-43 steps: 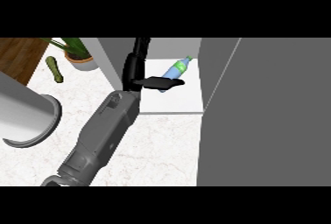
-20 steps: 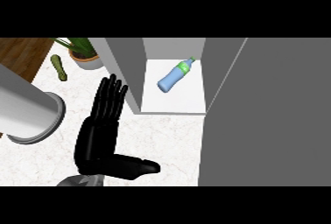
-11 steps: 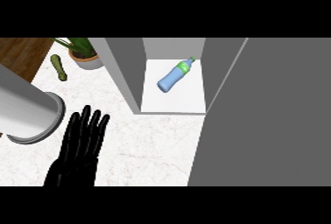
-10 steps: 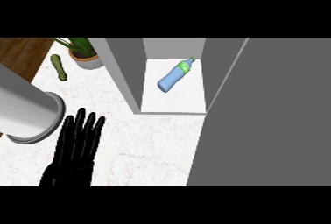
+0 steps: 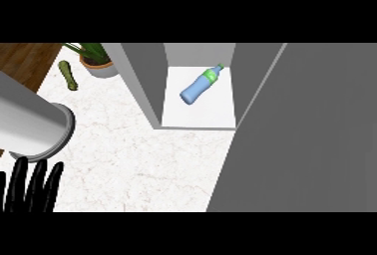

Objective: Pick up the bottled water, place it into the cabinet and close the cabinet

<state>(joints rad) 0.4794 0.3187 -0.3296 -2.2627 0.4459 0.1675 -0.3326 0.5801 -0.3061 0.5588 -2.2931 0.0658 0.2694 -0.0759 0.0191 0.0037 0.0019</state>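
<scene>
OPERATOR: While I have the head view up, ask away

COLLEAGUE: Start at the left. What is the left hand doing?

OPERATOR: It shows at the near left edge, fingers straight and spread, holding nothing, just near of the big grey cylinder. Far left, a green vegetable and a potted plant sit on the marble counter. My right hand is out of view

COLLEAGUE: And the bottled water?

OPERATOR: It lies on its side on the white floor of the cabinet, cap toward the far right

COLLEAGUE: So how far along are we?

OPERATOR: I judge the picking and placing done. The cabinet door stands open at the right, so swinging it shut is all that remains
</scene>
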